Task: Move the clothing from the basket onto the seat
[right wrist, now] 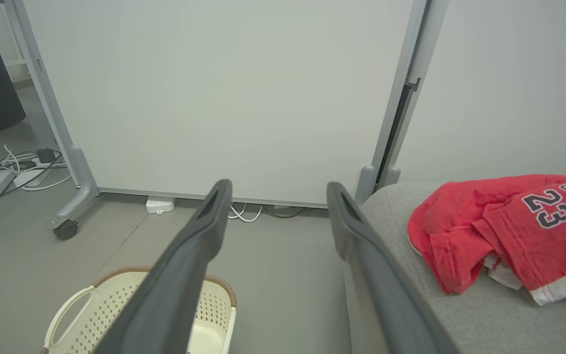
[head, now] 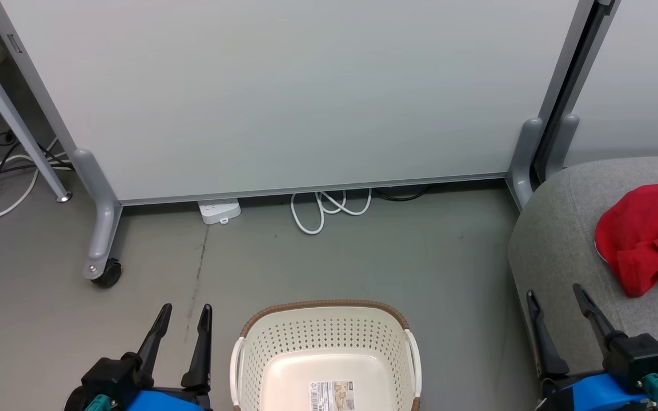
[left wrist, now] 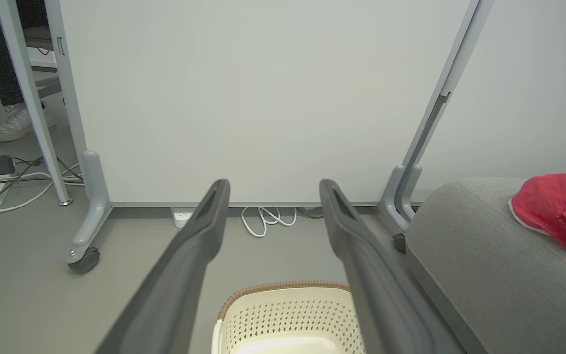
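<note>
Seemingly with the job done, the left gripper (head: 186, 311) and right gripper (head: 554, 291) stand wide and unladen beside the empty basket (head: 323, 304), since the clothing (head: 646, 234) lies heaped on the seat (head: 557, 240), in from its rounded corner.

The cream oval perforated plastic basket (head: 329, 337) looks smooth and faintly glossy, its brown rim woven-textured. The large grey upholstered seat (head: 557, 245) is matt, coarse-weave cloth. The crumpled red clothing (head: 643, 234) is soft fabric, perhaps mesh. The grey floor (head: 397, 257) is smooth and matt.
</note>
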Controlling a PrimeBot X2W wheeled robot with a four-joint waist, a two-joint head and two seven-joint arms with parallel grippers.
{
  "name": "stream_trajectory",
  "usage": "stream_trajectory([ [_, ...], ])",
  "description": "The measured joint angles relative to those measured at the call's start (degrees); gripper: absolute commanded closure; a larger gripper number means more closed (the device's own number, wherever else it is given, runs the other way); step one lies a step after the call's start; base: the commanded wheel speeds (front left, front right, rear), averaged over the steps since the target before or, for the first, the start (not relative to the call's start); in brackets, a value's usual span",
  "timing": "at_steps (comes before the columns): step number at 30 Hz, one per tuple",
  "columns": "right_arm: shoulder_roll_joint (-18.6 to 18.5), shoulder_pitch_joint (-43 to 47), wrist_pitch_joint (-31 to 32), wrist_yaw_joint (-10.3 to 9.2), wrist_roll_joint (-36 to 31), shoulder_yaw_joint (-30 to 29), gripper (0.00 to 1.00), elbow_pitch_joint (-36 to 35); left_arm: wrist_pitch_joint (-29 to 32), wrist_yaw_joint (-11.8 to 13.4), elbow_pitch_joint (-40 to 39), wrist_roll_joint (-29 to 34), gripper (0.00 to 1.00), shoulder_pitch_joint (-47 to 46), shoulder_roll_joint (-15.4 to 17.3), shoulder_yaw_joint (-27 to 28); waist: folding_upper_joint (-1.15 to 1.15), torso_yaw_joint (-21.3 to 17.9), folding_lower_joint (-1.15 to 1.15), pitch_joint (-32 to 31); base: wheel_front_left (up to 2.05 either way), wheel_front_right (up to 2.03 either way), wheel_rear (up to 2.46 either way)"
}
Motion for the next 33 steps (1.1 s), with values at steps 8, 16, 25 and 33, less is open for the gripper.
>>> stream_trajectory([
  [8,-0.05,0.05,0.18,0.00,-0.02,-0.13,0.00,0.29,0.00,-0.01,-0.08,0.55,0.00,0.00,0.02,0.25,0.00,-0.28,0.00,0.38,0.00,0.00,0.00],
  [16,0.03,0.29,0.41,0.04,-0.02,0.11,1.00,4.35,0.35,0.02,3.36,0.37,1.00,1.79,-0.58,-0.35,0.00,-0.38,0.01,0.47,0.00,0.00,0.00],
  [25,0.10,0.22,1.18,0.04,7.46,-0.09,1.00,7.09,2.21,0.02,4.38,-6.00,1.00,2.84,-1.12,0.27,0.00,-0.63,0.02,0.48,0.00,0.00,0.00],
  [33,0.18,-0.27,2.04,0.03,17.08,-0.52,1.00,7.99,4.34,0.02,3.55,-13.88,1.00,2.80,-1.12,1.80,0.00,-0.92,0.02,0.49,0.00,0.00,0.00],
])
